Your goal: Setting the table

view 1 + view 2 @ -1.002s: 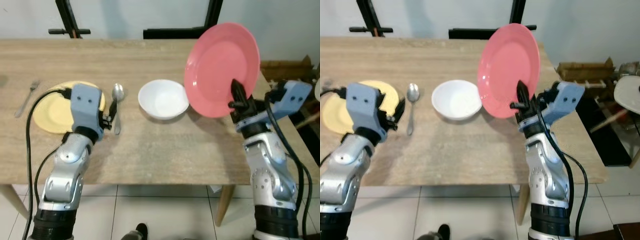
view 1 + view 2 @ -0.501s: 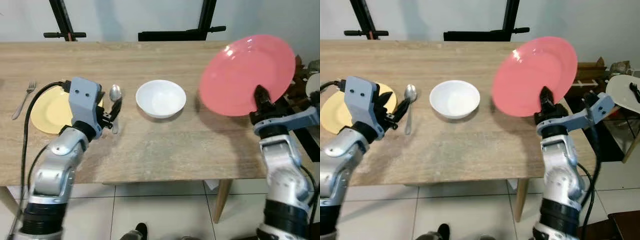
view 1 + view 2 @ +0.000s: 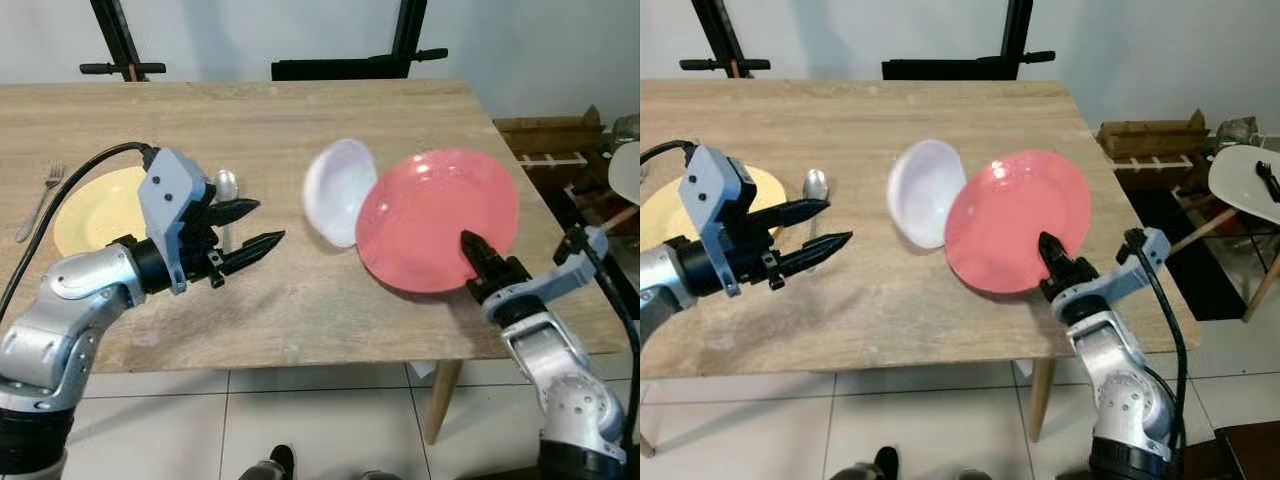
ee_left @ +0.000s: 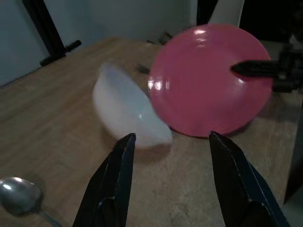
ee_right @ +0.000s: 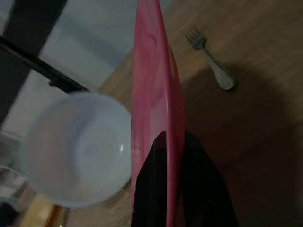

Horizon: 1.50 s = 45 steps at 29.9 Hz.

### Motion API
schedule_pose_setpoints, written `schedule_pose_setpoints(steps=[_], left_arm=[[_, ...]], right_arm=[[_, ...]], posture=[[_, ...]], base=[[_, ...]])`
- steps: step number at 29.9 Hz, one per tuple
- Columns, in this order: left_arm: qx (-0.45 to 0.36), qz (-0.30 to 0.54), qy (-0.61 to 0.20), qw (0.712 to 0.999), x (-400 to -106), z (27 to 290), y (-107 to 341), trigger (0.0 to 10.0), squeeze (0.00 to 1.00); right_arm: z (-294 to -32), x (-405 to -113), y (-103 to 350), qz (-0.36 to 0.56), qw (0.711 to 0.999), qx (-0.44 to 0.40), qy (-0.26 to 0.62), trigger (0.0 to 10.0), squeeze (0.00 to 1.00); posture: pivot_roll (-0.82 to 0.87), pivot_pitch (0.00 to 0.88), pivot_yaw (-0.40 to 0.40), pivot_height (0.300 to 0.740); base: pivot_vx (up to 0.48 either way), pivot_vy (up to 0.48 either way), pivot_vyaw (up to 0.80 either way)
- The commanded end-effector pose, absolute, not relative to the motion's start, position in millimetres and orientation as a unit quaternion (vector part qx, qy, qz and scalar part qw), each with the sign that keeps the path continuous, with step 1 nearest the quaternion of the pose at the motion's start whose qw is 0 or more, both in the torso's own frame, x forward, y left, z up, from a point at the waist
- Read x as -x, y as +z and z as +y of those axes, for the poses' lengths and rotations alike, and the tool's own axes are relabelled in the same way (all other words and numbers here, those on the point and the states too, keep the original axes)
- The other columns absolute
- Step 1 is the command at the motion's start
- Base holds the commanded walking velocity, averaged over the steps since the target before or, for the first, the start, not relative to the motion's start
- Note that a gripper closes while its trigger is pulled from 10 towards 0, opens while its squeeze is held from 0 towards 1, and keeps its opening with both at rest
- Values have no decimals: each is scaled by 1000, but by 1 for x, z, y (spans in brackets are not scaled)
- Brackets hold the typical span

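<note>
No writing or labels I can read anywhere on this rig's feed. My right tool is clamped on the near rim of the pink plate, and the plate has dropped from held high and upright a second ago to low over the tabletop, tilted, its far-left edge touching the white bowl. That bowl sat flat half a second ago; now it's tipped up on its side, mouth toward the plate, blurred. My left tool has swung out over the tabletop, fingers apart and pointing toward the bowl, holding nothing. Behind it the spoon lies just beside the yellow plate, with the fork on that plate's far side near the tabletop's left edge. Beyond the tabletop stand black stand legs; off to the right there's a cardboard box and a white chair.
</note>
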State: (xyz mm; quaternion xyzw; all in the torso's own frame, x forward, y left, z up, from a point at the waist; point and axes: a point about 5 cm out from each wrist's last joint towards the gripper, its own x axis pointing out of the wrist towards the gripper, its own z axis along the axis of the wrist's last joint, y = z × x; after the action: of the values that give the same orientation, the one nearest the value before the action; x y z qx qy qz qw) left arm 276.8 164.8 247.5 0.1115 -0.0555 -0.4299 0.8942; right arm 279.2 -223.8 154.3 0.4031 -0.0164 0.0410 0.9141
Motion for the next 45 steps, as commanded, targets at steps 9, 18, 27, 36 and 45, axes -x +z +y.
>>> schedule_pose_setpoints(steps=[9,18,27,36,45], left_arm=[[-112,-44,-448,886,-273,159,244,10000,0],[-108,-41,-447,887,-272,159,243,10000,0],[-107,-38,-445,888,-272,158,241,10000,0],[-108,-39,-444,889,-272,157,241,10000,0],[-108,-41,-439,891,-271,157,242,10000,0]], right_arm=[[-228,-253,188,-110,867,-467,135,10000,0],[-226,-240,160,-32,884,-450,122,10000,0],[-209,-236,131,27,872,-470,131,10000,0],[-190,-243,111,70,862,-484,132,10000,0],[-166,-266,101,99,844,-510,136,10000,0]], posture=[[-84,56,48,740],[-84,60,41,740],[-82,65,45,740],[-70,67,44,740],[-50,71,39,740]], base=[[0,0,0],[0,0,0],[0,0,0],[0,0,0],[0,0,0]])
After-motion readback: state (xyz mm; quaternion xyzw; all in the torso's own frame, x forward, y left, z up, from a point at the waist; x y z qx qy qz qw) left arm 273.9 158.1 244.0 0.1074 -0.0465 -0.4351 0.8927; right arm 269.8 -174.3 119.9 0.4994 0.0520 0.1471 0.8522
